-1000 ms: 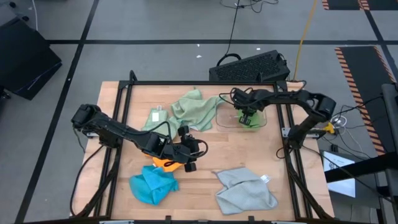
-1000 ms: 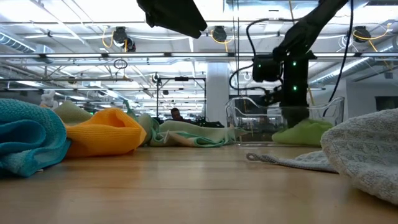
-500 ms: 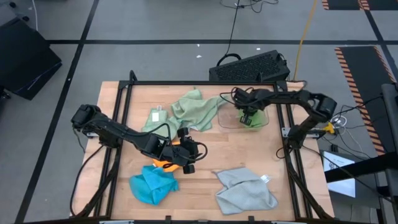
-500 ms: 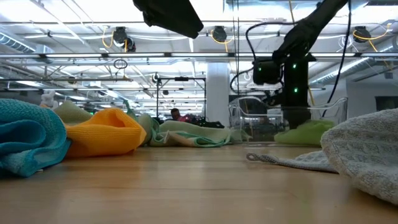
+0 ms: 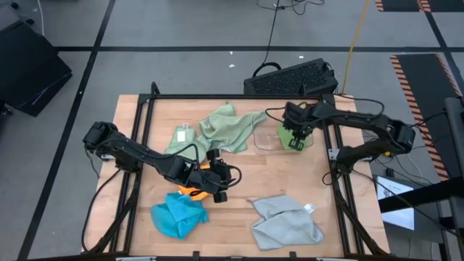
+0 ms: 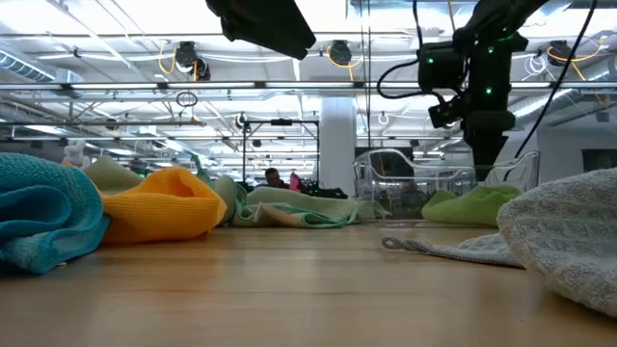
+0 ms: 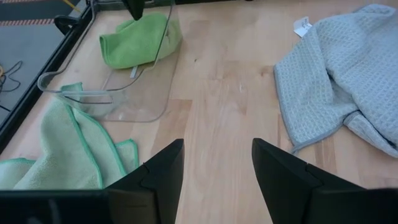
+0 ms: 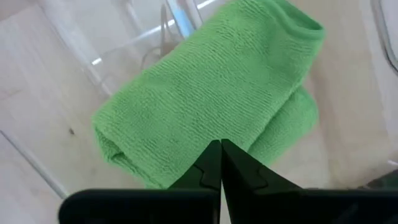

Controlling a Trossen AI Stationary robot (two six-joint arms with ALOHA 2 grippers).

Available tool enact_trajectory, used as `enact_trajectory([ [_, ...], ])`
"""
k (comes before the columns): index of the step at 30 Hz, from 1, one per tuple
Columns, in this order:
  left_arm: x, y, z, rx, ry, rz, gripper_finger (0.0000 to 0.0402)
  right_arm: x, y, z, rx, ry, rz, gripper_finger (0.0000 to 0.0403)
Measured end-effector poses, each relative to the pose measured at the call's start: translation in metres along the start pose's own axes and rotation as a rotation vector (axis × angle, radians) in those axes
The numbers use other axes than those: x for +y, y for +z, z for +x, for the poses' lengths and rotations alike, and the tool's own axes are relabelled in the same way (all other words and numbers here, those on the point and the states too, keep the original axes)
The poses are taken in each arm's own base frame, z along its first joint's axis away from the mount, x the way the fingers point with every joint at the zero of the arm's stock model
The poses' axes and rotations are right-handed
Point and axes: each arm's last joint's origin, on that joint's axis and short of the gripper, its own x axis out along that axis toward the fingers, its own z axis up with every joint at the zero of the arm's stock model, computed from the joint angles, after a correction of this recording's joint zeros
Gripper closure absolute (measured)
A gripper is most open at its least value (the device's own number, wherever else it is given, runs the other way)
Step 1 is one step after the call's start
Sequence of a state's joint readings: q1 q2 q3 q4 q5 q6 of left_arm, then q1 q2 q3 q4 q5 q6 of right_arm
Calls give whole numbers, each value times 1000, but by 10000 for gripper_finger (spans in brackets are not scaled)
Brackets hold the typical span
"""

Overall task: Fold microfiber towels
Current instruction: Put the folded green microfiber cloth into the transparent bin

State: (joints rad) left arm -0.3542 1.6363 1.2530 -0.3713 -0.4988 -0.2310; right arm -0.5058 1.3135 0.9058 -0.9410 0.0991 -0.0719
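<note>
A folded bright green towel [image 8: 211, 93] lies in the clear tray [image 5: 265, 138] at the table's far right. My right gripper [image 6: 485, 166] hangs shut just above it, pointing down and touching nothing. My left gripper [image 7: 217, 142] hovers open over the bare middle of the table, beside the bunched orange towel [image 5: 190, 190], with nothing between its fingers. A pale sage green towel [image 5: 228, 127] lies crumpled at the far middle, its edge against the tray. A blue towel [image 5: 177, 214] lies bunched at the near left and a grey one [image 5: 286, 221] spread loosely at the near right.
A second small pale towel [image 5: 183, 136] lies left of the sage one. Black frame rails [image 5: 330, 156] run along the table's sides. A black case [image 5: 290, 78] sits beyond the far edge. Bare wood shows between the tray and the grey towel.
My right gripper has risen at a slant off the folded bright green towel, staying shut, and its arm has drawn back toward the table's right edge. The towel stays folded in the tray.
</note>
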Motion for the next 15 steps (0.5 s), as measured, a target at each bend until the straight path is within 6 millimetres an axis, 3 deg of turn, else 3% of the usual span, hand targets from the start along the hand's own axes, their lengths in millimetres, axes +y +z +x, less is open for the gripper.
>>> enact_trajectory([
  [5, 0, -1, 1, -5, 0, -3, 211, 2, 0, 10, 13, 9, -16, 403],
  [15, 1, -25, 12, 48, 17, -22, 211, 7, 3, 44, 168, 81, -34, 403],
])
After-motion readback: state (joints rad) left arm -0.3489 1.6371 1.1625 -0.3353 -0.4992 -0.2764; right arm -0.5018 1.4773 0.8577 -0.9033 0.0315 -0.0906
